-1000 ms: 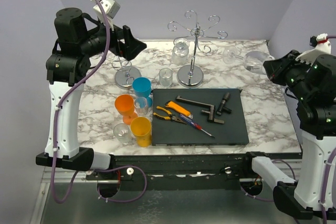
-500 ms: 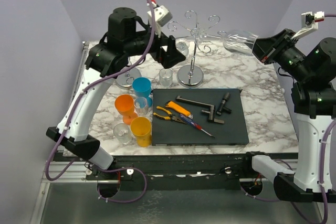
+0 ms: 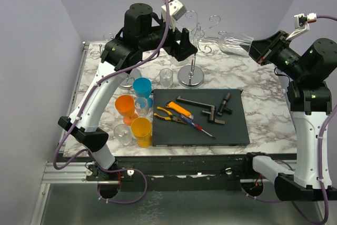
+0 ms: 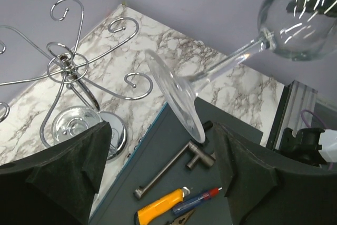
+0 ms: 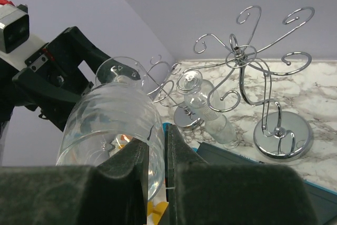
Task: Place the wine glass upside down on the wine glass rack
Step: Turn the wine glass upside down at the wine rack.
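Right wrist: right fingers [image 5: 126, 183] pinch the glass [image 5: 110, 125] bowl wall. Glass lies sideways, clear, foot framed between wide-spread left fingers [image 4: 63, 167].

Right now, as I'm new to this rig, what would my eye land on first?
A wine glass held sideways in the air at the back right, its bowl clamped in the right jaws. Its foot points at the open left jaws, near the top of the chrome rack. Bright cups cluster at the front left.
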You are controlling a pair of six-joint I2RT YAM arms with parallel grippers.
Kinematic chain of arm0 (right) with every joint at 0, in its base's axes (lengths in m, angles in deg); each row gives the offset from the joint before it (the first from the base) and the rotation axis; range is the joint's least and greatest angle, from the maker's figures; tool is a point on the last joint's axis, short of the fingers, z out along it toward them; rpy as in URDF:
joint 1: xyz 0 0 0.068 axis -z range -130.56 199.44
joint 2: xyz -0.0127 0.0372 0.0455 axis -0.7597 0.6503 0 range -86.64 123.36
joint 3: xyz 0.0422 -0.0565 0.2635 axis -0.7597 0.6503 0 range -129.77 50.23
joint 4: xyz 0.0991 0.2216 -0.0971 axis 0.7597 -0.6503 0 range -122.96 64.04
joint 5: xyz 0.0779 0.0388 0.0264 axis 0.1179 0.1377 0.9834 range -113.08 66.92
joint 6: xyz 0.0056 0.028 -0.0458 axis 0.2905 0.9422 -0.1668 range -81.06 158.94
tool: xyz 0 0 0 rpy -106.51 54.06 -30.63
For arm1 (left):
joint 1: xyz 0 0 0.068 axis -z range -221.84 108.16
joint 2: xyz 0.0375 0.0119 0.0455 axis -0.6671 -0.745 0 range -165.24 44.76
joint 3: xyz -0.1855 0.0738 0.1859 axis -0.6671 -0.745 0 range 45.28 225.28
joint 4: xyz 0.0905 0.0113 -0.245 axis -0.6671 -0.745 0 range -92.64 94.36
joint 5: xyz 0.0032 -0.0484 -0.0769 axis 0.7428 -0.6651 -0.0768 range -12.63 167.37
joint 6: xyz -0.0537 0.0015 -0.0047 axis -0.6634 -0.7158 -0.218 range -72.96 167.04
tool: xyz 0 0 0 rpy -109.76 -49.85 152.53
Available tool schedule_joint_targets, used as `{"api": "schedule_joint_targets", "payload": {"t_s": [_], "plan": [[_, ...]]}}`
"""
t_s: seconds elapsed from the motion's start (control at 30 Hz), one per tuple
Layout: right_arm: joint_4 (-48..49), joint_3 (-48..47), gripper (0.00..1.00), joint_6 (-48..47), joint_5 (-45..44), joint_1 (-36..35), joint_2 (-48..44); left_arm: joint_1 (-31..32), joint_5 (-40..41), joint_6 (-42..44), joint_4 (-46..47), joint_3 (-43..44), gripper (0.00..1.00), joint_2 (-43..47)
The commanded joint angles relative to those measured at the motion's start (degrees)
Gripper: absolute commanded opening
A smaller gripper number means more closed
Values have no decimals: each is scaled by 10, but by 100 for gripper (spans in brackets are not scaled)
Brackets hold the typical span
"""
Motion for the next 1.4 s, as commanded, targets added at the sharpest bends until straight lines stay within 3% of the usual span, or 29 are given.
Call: {"api": "schedule_joint_targets", "payload": {"t_s": [0.0, 0.13, 0.3, 0.43, 0.53, 0.63, 0.73, 1.0, 1.1, 1.37], "plan": [[48, 20, 0, 27, 27, 2, -16, 2, 5, -24, 22, 32, 78, -30], [60, 30, 1, 39, 36, 2, -17, 2, -10, -28, 22, 40, 65, -44], [79, 50, 0, 54, 54, 2, -19, 2, -8, -14, 22, 56, 34, -52], [82, 70, 0, 54, 71, 2, -23, 2, -8, 7, 21, 70, 20, -55], [78, 80, 3, 52, 82, 2, -25, 2, -17, 49, 20, 68, 1, -50], [52, 79, 18, 36, 90, 2, -26, 2, -15, 97, 20, 55, 0, -37], [23, 77, 39, 13, 82, 2, -34, 2, -9, 155, 20, 41, 0, -21], [-7, 99, 61, -12, 79, 2, -54, 2, -24, 276, 19, 23, 0, 11], [-49, 93, 74, -47, 64, 2, -56, 2, -23, 327, 20, 18, 0, 24], [-138, 23, 88, -117, 32, 2, -56, 2, -25, 509, 32, -46, 0, 78]]}}
